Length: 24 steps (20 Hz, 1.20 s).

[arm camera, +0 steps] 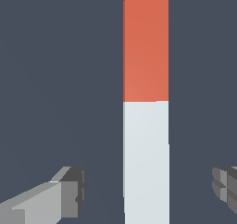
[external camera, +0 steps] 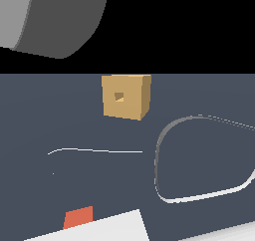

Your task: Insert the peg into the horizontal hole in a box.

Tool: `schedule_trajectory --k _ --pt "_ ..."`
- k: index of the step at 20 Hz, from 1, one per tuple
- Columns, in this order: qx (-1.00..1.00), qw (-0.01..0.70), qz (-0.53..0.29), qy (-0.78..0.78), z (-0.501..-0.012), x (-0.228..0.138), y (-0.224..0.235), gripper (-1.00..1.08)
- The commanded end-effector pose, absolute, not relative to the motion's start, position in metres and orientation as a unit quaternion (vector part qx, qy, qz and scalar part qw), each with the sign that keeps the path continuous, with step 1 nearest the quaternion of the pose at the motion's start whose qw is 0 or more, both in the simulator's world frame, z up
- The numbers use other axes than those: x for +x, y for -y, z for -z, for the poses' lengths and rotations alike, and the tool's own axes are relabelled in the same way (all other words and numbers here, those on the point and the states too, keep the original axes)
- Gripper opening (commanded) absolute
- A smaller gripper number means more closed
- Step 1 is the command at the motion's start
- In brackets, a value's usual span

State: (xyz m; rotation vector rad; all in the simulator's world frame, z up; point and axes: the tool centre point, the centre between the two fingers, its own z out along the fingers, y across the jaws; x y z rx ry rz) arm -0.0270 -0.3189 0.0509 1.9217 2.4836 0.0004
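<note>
We found the task at an early stage. The peg (arm camera: 146,102) lay flat on the dark floor (external camera: 99,185), ungrasped, and nothing had entered the hole (external camera: 118,96). In the exterior view only a small orange-red patch of the peg showed, at about 7 o'clock in the frame, with a pale body immediately beside it (we could not tell with certainty whether that pale shape was the peg's white half or part of the robot). The box (external camera: 126,96) stood toward 12 o'clock, well apart from the peg, with its hole on the face turned to the camera and unobstructed. We judged that all 3 main steps remained: grasping the peg, carrying it up to the box in line with the hole, and pushing it in.

In the wrist view, the gripper (arm camera: 150,190) was spread wide, its 2 fingers (arm camera: 69,190) standing on either side of the peg's white half with clear floor visible between each finger and the bar. Neither finger touched the peg; the gripper held nothing. The peg sat roughly midway between the fingers, slightly nearer the finger on the left, so the jaws appeared placed to close on the white end. We could not tell from these views how high the fingertips were above the floor, and therefore whether further descent was needed before closing.

A large grey rounded form (external camera: 55,16) at 11 o'clock in the exterior view was noted; we took it for part of the arm.
</note>
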Motion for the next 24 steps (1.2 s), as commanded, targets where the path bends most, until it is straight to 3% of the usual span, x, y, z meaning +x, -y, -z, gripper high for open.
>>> schedule_trajectory --k 1,10,11,24 --pt "0.612 0.0 0.0 -0.791 -0.038 -0.028 0.318 1.0" --pt "0.611 0.0 0.0 -0.791 -0.016 -0.026 0.319 1.0" --pt "0.611 0.0 0.0 -0.791 -0.016 -0.026 0.319 -1.0" --pt "0.612 0.0 0.0 -0.791 -0.016 -0.027 0.318 -1.0"
